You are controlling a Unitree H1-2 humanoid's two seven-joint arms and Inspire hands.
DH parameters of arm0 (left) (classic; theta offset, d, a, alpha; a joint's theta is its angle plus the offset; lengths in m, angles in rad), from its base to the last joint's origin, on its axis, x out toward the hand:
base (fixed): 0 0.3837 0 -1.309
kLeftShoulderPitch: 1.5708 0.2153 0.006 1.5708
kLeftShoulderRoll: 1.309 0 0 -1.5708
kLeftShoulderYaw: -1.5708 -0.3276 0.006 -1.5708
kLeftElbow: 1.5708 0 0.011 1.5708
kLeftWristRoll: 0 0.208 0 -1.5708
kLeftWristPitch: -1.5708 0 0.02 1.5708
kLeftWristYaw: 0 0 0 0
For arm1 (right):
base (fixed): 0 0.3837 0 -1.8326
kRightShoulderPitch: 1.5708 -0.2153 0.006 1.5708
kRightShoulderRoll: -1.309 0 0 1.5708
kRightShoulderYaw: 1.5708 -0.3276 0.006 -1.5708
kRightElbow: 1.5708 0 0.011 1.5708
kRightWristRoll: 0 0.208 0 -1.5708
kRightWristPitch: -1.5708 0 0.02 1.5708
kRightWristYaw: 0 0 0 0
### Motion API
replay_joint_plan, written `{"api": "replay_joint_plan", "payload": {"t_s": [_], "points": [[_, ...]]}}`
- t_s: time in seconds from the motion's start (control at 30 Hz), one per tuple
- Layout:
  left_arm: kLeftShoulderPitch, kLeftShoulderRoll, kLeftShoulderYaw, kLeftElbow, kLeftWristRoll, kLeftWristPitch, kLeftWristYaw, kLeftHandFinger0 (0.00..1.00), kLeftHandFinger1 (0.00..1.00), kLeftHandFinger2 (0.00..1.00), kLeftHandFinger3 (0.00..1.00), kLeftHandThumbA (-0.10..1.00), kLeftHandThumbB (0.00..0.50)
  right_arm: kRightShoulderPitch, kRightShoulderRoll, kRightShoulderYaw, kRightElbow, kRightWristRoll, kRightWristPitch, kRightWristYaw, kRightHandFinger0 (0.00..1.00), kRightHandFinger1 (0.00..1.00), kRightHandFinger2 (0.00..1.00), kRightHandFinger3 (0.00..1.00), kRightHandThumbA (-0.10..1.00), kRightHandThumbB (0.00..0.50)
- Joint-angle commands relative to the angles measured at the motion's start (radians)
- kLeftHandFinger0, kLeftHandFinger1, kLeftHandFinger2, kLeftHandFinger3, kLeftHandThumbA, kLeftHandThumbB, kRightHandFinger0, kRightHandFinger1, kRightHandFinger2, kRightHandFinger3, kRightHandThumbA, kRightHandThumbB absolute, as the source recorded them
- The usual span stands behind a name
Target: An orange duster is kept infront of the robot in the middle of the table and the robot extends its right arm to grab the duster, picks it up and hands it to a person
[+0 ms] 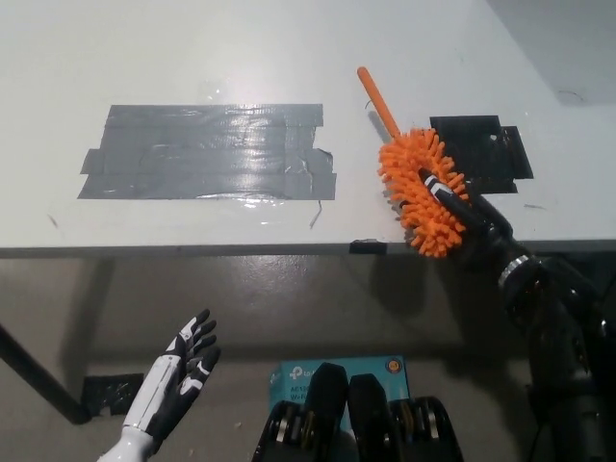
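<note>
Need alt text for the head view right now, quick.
The black right hand grips the orange duster above the white table's front edge, between grey tape and black tape. The white left hand rests open below.

R hand grips orange duster above table edge; L hand open, low.

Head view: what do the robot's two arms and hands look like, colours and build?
The left hand is white with black fingertips and black patches on the palm, on a white forearm. The right hand is black with white markings on a finger, with a silver ring at the wrist and a bulky black jointed arm behind it; a thin black cable hangs beside that arm.
</note>
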Motion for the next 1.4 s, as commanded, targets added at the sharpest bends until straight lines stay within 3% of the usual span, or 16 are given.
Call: {"api": "replay_joint_plan", "payload": {"t_s": [0.0,0.37,0.87,1.07,1.17,1.37], "points": [[-0.030,0.020,0.014,-0.036,-0.005,-0.027,-0.009,0.84,0.94,1.00,1.00,0.87,0.158,0.026,0.058,0.039,-0.103,0.411,0.035,-0.061,0.00,0.31,0.61,0.93,-0.10,0.097],[-0.032,0.018,0.014,-0.037,-0.001,-0.023,-0.006,0.84,0.94,1.00,1.00,0.88,0.168,0.039,0.050,0.088,-0.126,0.449,0.035,-0.068,0.00,0.32,0.59,0.88,-0.10,0.151],[-0.038,0.025,0.013,-0.042,-0.001,-0.023,-0.008,0.84,0.94,1.00,1.00,0.88,0.157,0.037,0.036,0.132,-0.154,0.542,0.035,-0.147,0.00,0.31,0.58,0.84,-0.10,0.137],[-0.040,0.026,0.013,-0.037,-0.005,-0.030,-0.009,0.84,0.94,1.00,1.00,0.88,0.157,0.033,0.030,0.132,-0.158,0.581,0.035,-0.154,0.00,0.32,0.58,0.89,-0.10,0.126],[-0.041,0.025,0.013,-0.033,-0.001,-0.030,-0.006,0.84,0.93,1.00,1.00,0.88,0.161,0.033,0.030,0.127,-0.165,0.579,0.035,-0.172,0.00,0.31,0.58,0.89,-0.10,0.147],[-0.047,0.026,0.015,-0.038,-0.003,-0.026,-0.007,0.83,0.93,1.00,1.00,0.89,0.163,0.021,0.025,0.115,-0.158,0.598,0.035,-0.180,0.00,0.31,0.58,0.90,-0.10,0.136]]}}
